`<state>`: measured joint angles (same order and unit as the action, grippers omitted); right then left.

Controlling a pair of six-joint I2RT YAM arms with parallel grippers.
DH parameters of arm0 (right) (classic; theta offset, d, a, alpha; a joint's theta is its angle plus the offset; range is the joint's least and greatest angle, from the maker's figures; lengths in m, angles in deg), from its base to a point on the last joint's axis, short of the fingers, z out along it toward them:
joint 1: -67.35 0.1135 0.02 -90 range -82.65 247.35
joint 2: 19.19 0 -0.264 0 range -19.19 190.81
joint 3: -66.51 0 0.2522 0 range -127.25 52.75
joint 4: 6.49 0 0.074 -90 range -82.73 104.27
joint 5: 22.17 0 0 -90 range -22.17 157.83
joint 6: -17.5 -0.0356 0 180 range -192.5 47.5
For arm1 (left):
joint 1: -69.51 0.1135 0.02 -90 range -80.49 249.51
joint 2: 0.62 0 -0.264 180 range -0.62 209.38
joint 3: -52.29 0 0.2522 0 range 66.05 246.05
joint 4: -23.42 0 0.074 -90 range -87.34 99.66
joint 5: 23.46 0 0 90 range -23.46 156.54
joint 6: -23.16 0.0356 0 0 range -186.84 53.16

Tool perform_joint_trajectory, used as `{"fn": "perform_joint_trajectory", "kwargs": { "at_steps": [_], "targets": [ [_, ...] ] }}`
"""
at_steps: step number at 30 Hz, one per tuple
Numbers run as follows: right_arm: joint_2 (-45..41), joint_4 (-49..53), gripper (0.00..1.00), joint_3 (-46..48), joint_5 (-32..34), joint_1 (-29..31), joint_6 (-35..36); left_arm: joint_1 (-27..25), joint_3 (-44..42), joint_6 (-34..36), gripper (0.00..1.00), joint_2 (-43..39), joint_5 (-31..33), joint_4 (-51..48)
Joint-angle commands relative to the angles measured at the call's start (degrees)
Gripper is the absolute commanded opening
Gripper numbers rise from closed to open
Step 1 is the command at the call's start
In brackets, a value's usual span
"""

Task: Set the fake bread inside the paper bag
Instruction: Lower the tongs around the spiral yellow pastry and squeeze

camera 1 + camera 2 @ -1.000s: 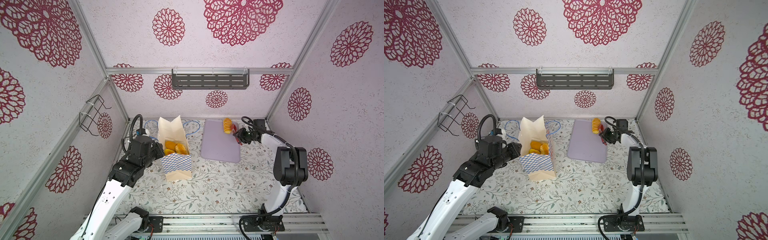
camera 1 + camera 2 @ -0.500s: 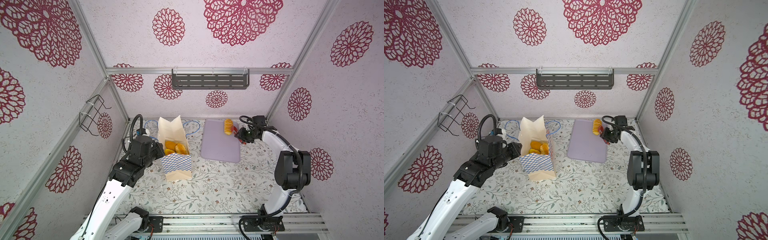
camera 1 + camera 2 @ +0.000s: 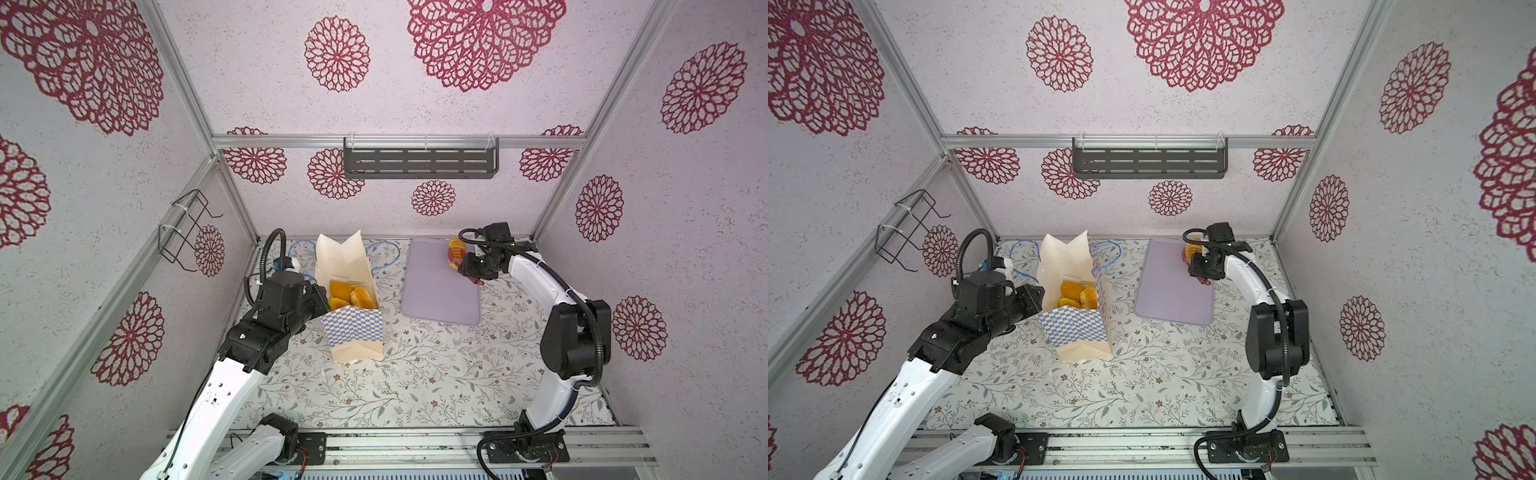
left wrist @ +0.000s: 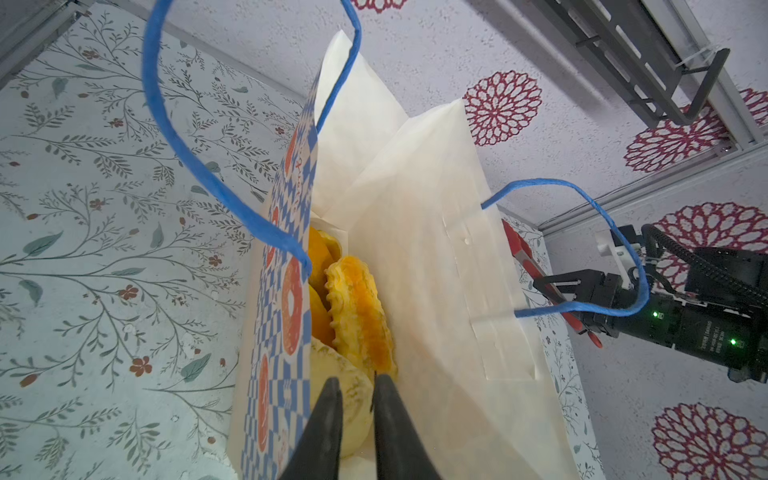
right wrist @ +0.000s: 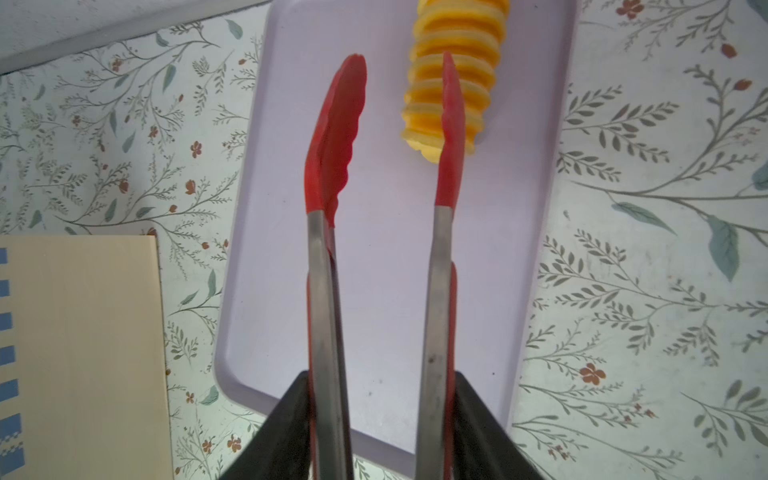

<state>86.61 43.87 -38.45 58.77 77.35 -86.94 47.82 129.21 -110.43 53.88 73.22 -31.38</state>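
**Bag not held, tongs at the roll**

The left gripper's point(image 4: 357, 380) jaws are empty at the mouth of the standing paper bag point(image 3: 353, 328), which has fake bread point(image 3: 351, 293) inside. To its right a ridged roll point(image 5: 469, 62) lies on the lilac tray point(image 3: 440, 299). The right gripper's point(image 5: 382, 395) jaws clamp red tongs point(image 5: 336, 124), whose tips are apart at the roll.

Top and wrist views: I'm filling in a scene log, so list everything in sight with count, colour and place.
tray: one, lilac, flat, right of centre.
paper bag: one, cream with blue-white checks and blue cord handles, upright left of the tray.
fake bread: several in the bag, golden-orange, count hidden.
ribbed roll: one, yellow-orange, on the tray's far end.
tongs: one, red tips, steel arms, tips apart at the roll.
shelf: one, dark grey, back wall.
wire rack: one, black, left wall.
left gripper: one, black, at the bag's mouth, jaws nearly together.
right gripper: one, black, clamped on the tongs.
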Motion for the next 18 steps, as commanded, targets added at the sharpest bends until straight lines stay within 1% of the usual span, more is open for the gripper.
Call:
{"fn": "perform_joint_trajectory", "kwargs": {
  "at_steps": [1,9,18],
  "targets": [
    [-0.21,1.26,0.52,-2.61,2.84,-0.26,1.52,0.51,-0.67,-0.27,0.19,0.16,0.19,1.57],
    [0.79,2.6,0.56,-4.19,5.24,-0.07,1.96,0.46,-0.53,-0.13,0.19,0.72,-0.01,1.93],
    [3.07,2.78,0.6,-5.17,4.97,0.02,1.91,0.51,-0.69,-0.09,0.19,0.67,0.14,1.94]
  ]
}}
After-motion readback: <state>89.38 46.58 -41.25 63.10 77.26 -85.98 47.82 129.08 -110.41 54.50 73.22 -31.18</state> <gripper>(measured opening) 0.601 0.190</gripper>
